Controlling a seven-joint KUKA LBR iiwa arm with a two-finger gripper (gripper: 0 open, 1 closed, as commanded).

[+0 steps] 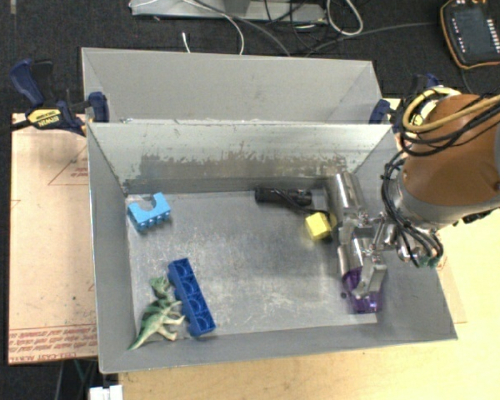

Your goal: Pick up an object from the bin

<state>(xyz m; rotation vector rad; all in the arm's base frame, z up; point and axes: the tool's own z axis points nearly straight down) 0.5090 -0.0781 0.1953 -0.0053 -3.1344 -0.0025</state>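
Gripper [364, 288] is low in your bin [233, 340], with a small purple piece [365, 304] right at its tip, maybe touching. You honestly can't tell whether it's open or clamped. A yellow block [317, 226] sits nearby.

Bright, even light falls from overhead onto the grey bin [233, 90]. Its floor has a pale sheen toward the middle, and a darker band runs along the foot of the back wall. Shadows are soft and short, with barely any beside the long blue brick [191, 297]. The arm's orange cover [450, 165] carries a dull highlight along its top.
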